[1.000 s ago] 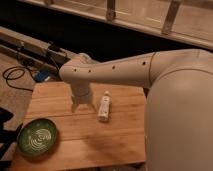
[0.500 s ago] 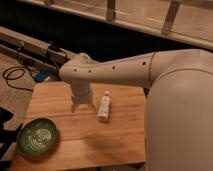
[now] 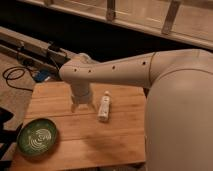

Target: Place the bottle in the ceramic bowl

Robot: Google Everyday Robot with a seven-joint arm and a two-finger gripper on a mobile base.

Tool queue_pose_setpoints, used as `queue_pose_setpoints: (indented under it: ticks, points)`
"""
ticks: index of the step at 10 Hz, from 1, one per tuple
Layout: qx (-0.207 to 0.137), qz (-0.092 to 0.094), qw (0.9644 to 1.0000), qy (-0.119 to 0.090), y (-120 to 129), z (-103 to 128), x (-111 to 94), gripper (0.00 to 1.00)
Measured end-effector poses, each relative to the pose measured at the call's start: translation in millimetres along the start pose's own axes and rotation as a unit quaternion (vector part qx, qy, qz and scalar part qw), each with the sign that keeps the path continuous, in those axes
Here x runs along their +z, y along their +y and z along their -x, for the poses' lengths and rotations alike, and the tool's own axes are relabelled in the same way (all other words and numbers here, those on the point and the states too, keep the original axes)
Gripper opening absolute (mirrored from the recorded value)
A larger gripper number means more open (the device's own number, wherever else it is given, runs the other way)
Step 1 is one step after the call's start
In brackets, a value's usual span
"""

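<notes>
The small white bottle lies on its side on the wooden table, near the middle right. The dark green ceramic bowl with pale swirl lines sits at the table's front left corner. My gripper hangs below the white arm's wrist, just left of the bottle and above the tabletop, well behind and to the right of the bowl. The bowl holds nothing.
My large white arm crosses the view from the right and covers the table's right edge. Black cables lie on the floor at the left. A dark rail and a pale ledge run behind the table.
</notes>
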Motion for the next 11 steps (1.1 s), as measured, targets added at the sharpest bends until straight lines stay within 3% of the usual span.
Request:
queue_pose_setpoints:
  ticks: [8, 9, 11]
  points:
    - [0.000, 0.000, 1.0000, -0.001, -0.1, 0.2, -0.3, 0.65]
    - [0.002, -0.004, 1.0000, -0.004, -0.9, 1.2, -1.5, 0.65]
    - [0.008, 0.015, 0.9993, -0.034, 3.1, 12.0, -6.1, 0.65]
